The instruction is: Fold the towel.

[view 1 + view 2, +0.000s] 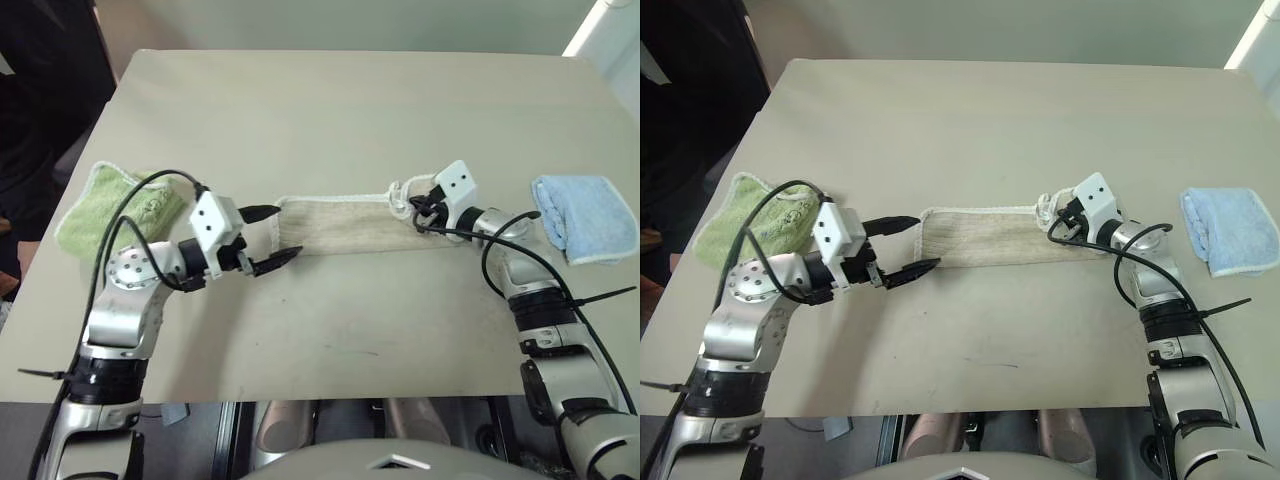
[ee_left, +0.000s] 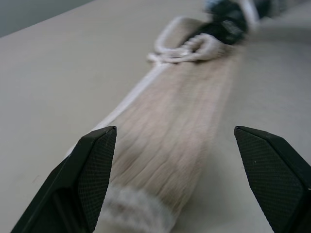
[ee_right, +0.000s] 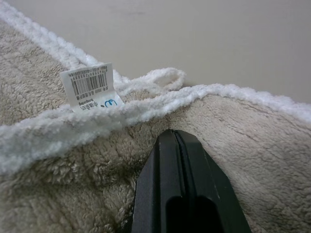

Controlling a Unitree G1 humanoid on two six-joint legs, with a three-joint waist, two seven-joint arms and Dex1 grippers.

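beige towel (white edging), green cloth

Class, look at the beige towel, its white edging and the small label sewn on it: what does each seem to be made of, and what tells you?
The towel: soft fleecy cloth, probably terry or microfibre, judging by its fuzzy, ribbed pile. The edging: thick white fluffy cord, likely yarn. The label: thin smooth printed fabric or paper, with a barcode; which one is unclear.

A plain test room: bare beige table, blank pale wall, nothing homelike.
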